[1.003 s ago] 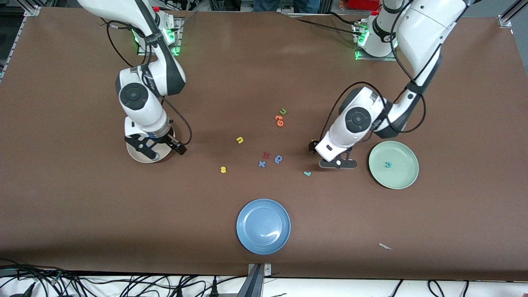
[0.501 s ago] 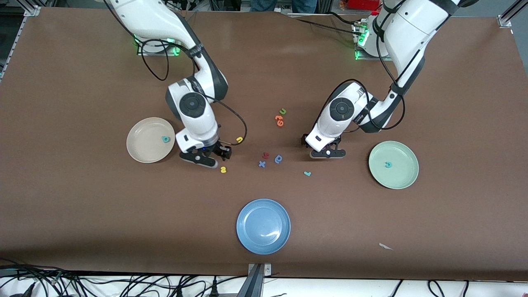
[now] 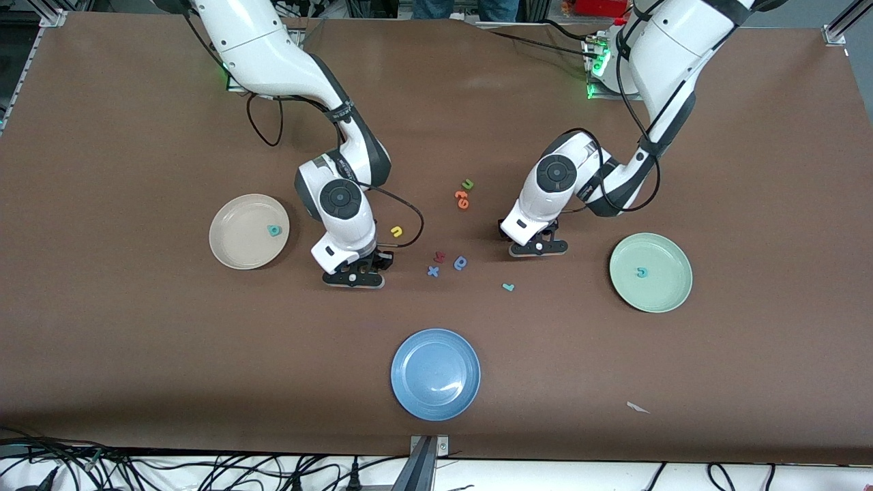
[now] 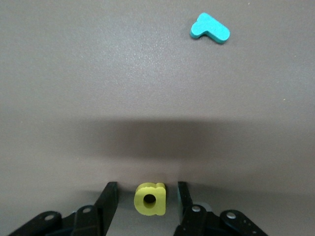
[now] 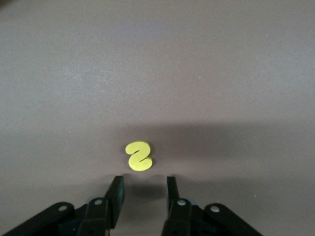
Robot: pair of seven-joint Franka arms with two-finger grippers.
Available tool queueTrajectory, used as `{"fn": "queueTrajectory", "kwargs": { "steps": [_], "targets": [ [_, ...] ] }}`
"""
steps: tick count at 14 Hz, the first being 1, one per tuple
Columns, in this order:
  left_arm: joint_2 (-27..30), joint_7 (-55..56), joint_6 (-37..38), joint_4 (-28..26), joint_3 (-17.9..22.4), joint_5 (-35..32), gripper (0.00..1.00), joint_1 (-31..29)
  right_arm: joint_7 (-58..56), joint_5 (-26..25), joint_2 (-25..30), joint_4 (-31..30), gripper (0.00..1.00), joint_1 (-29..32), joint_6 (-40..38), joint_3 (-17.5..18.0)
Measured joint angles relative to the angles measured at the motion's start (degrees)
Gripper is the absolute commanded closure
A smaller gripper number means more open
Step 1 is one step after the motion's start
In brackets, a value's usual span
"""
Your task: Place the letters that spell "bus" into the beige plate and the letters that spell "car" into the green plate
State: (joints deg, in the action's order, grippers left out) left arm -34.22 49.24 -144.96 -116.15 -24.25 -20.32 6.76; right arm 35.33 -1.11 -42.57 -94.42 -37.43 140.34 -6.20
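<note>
A: Where are the letters, taking the blue plate [image 3: 409, 354] as the mark?

B: All farther from the camera than it. The "b" [image 3: 274, 230] lies in the beige plate [image 3: 239, 245], toward the right arm's end; the "c" [image 3: 640, 273] lies in the green plate [image 3: 665, 290], toward the left arm's end. The "u" [image 3: 396, 232] and "r" [image 3: 507, 287] lie loose on the table between them.

A: And the grippers?

B: The left gripper [image 4: 147, 189] is low over the "a" [image 4: 149, 199], jaws half open with one on each side and a gap at both. It holds nothing. The right gripper [image 5: 143, 183] is half open too, and empty; the "s" [image 5: 138, 156] lies flat just ahead of its tips, not between them.

A: How will they handle?

B: They look like foam: featherlight, soft, thin. I'd pinch across the flat outer edges, low against the table, and gently, because a hard squeeze could buckle one or flick it away. The "s" is curved, so I'd grip across its middle.
</note>
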Motion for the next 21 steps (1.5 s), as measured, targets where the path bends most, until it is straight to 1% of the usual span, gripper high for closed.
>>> {"fn": "queueTrajectory", "kwargs": {
  "steps": [2, 4, 6, 7, 9, 10, 12, 14, 17, 19, 21],
  "targets": [
    [0.1, 0.1, 0.0, 0.0, 0.0, 0.0, 0.63, 0.0, -0.4, 0.0, 0.0, 0.1, 0.58, 0.0, 0.2, 0.0],
    [0.2, 0.1, 0.0, 0.0, 0.0, 0.0, 0.69, 0.0, -1.3, -0.2, -0.2, 0.2, 0.58, 0.0, 1.0, 0.0],
    [0.2, 0.1, 0.0, 0.0, 0.0, 0.0, 0.74, 0.1, -2.7, -0.2, -1.1, 0.7, 0.58, 0.1, 2.0, 0.0],
    [0.3, 0.1, 0.0, 0.0, 0.0, 0.0, 0.76, 0.1, -3.0, -0.2, -1.6, 1.1, 0.60, 0.2, 2.5, 0.0],
    [0.3, 0.4, 0.0, 0.0, 0.0, 0.0, 0.79, 0.3, -3.7, -0.2, -2.0, 1.6, 0.81, 0.2, 2.9, 0.0],
    [0.3, 0.5, 0.0, 0.0, 0.0, 0.0, 0.80, 0.3, -4.0, -0.2, -2.0, 1.7, 0.88, 0.2, 3.0, 0.0],
    [0.3, 0.5, 0.1, 0.0, 0.0, 0.0, 0.82, 0.3, -4.2, -0.2, -2.1, 1.8, 0.94, 0.2, 3.2, 0.0],
    [0.3, 0.3, 1.1, 0.4, 0.1, 0.0, 0.83, 0.3, -4.3, -0.3, -2.1, 2.0, 0.96, 0.2, 3.3, -0.1],
    [1.2, -5.0, 6.8, 3.0, 0.6, -0.1, 0.84, -1.2, -4.3, -0.3, -1.2, 3.1, 0.96, 0.2, 2.3, -1.1],
    [2.3, -11.4, 9.1, 4.3, 0.8, -0.1, 0.84, -4.5, -4.5, -0.3, 1.2, 3.7, 0.96, 0.3, -2.4, -3.6],
    [3.1, -19.0, 10.1, 4.5, 1.0, -0.1, 0.84, -8.8, -4.7, -0.3, 4.4, 3.3, 0.97, 0.6, -9.5, -6.3]
  ]
}}
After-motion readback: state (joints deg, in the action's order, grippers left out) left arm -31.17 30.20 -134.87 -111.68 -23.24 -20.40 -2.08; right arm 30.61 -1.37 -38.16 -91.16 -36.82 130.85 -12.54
